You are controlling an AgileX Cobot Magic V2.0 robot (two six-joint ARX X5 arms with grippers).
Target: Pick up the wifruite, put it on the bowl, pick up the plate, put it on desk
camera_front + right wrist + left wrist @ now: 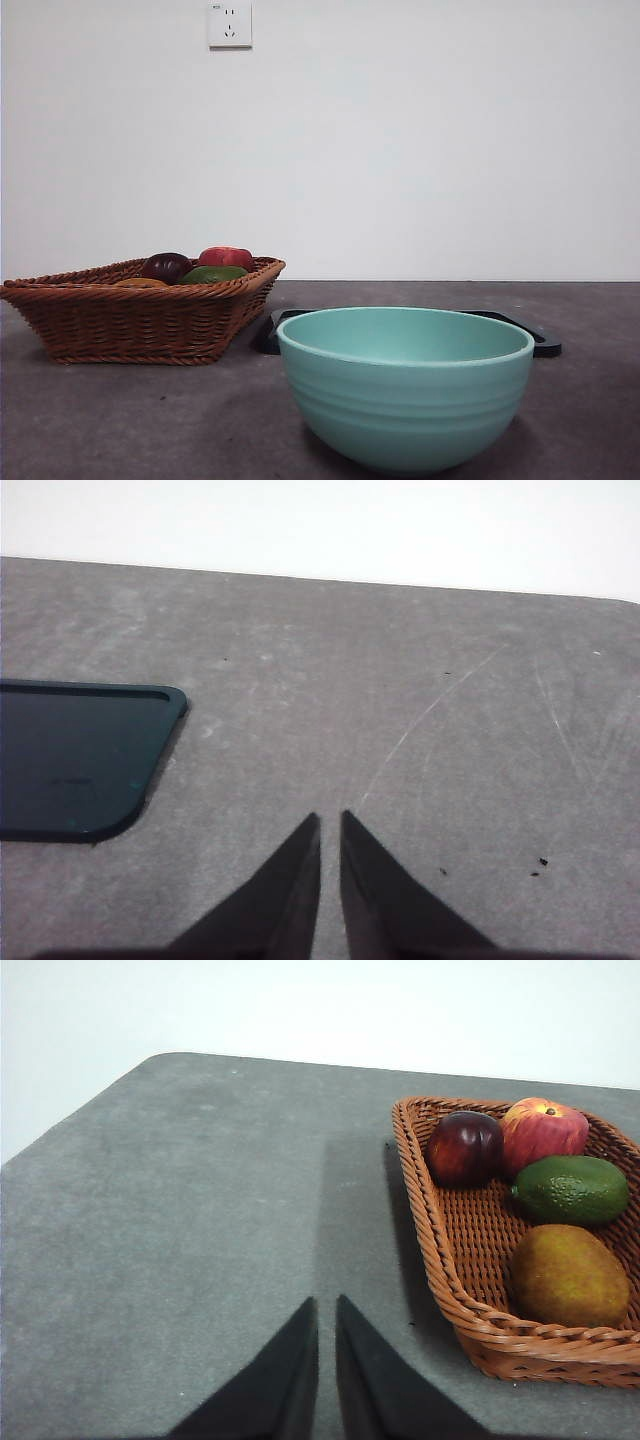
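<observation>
The wifruite (568, 1275), an oval orange-brown fruit, lies in the wicker basket (440, 1270); the front view shows only a sliver of the wifruite (140, 283) above the basket rim (130, 293). The mint-teal bowl (405, 400) stands near and empty-looking on the desk (150, 420). Behind it lies the flat black plate (545, 346), whose corner (70, 755) shows in the right wrist view. My left gripper (327, 1305) is shut above bare desk beside the basket. Shut too, my right gripper (330, 820) hovers over bare desk beside the plate. Neither arm shows in the front view.
The basket also holds a dark purple fruit (465, 1148), a red apple (543, 1132) and a green fruit (571, 1189). A white wall with a socket (229, 25) stands behind the desk. The desk's rounded far corner (165, 1060) shows in the left wrist view.
</observation>
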